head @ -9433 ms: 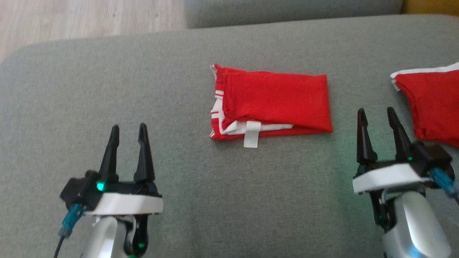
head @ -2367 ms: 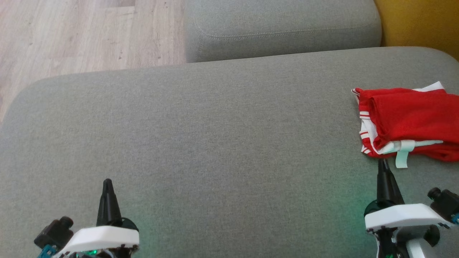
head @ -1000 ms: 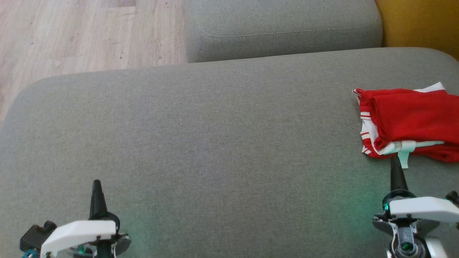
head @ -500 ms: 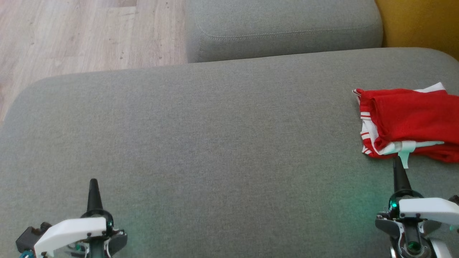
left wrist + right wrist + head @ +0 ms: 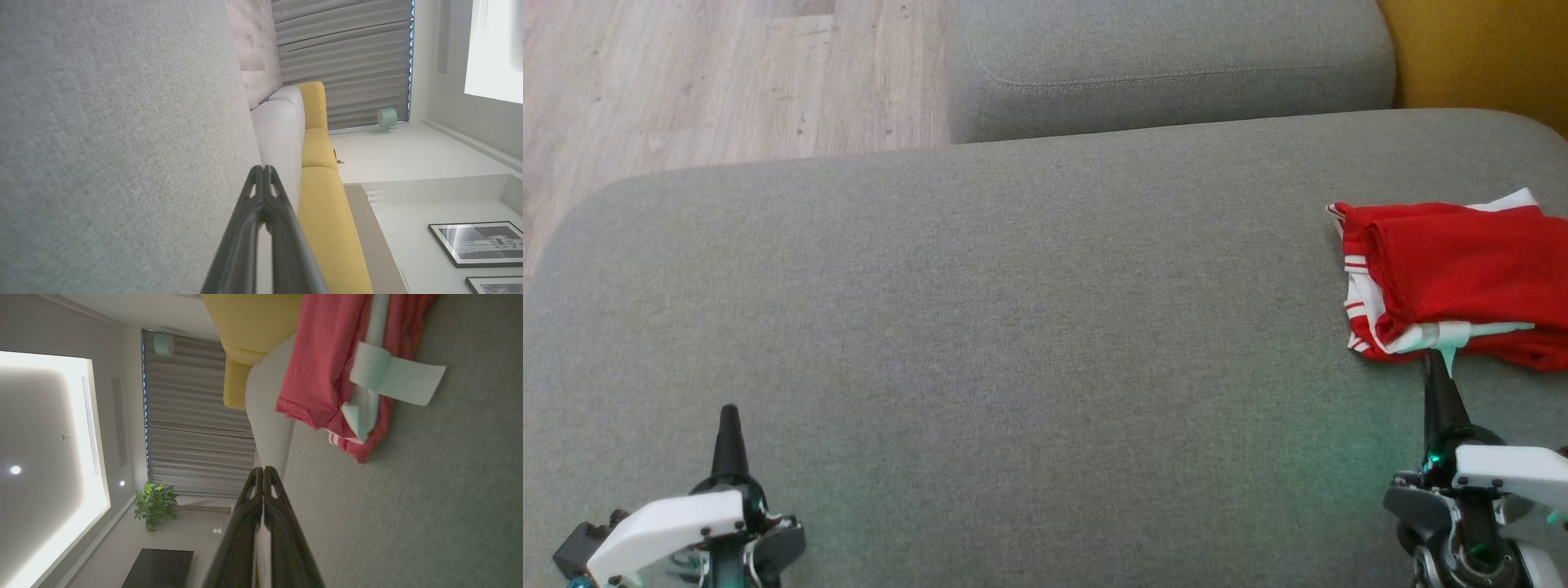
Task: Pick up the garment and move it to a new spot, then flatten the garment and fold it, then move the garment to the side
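Observation:
The garment (image 5: 1454,282) is red with white trim, folded into a flat stack at the far right of the grey cushion (image 5: 1013,327), a white tag hanging off its near edge. The right wrist view shows the garment (image 5: 327,371) with its tag up close. My right gripper (image 5: 1436,367) is shut and empty, its tip just short of the tag, low at the right. My left gripper (image 5: 727,416) is shut and empty at the lower left, far from the cloth. Both wrist views show the fingers pressed together: left gripper (image 5: 263,169), right gripper (image 5: 262,470).
A second grey cushion (image 5: 1168,65) lies behind the one in front. Yellow upholstery (image 5: 1478,49) is at the top right and wooden floor (image 5: 686,73) at the top left. The grey cushion's rounded left corner falls away to the floor.
Both arms have stayed nearly still over the last second, turned edge-on. The garment has stayed in place at the right.

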Robot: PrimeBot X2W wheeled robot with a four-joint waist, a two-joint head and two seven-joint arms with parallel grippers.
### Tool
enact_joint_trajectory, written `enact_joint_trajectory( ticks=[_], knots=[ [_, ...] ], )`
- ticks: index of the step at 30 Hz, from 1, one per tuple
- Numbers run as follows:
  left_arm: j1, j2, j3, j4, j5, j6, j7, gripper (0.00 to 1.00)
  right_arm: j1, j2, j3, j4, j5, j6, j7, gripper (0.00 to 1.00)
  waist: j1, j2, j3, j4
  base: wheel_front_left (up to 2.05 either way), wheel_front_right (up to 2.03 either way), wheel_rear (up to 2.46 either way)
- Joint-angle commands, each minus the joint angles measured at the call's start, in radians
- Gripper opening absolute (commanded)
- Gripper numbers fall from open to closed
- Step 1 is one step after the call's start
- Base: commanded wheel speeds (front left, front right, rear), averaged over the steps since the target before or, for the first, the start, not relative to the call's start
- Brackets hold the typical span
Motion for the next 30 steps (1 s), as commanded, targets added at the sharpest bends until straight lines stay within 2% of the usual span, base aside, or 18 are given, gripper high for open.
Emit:
enact_joint_trajectory(
  ticks=[1,15,30],
  knots=[
    [-0.056,0.006,0.039,-0.036,-0.033,-0.01,0.014,0.0,-0.055,-0.013,0.013,-0.04,0.044,0.002,0.013,0.0,0.0,0.0,0.0,0.0,0.0,0.0,0.0],
    [-0.065,0.006,0.063,-0.037,-0.152,-0.016,0.051,0.0,-0.063,-0.012,-0.002,-0.042,0.189,0.002,0.051,0.0,0.0,0.0,0.0,0.001,0.0,0.0,0.0],
    [-0.065,0.006,0.063,-0.037,-0.152,-0.016,0.051,0.0,-0.063,-0.011,-0.004,-0.042,0.187,0.002,0.053,0.0,0.0,0.0,0.0,0.001,0.0,0.0,0.0]
  ],
)
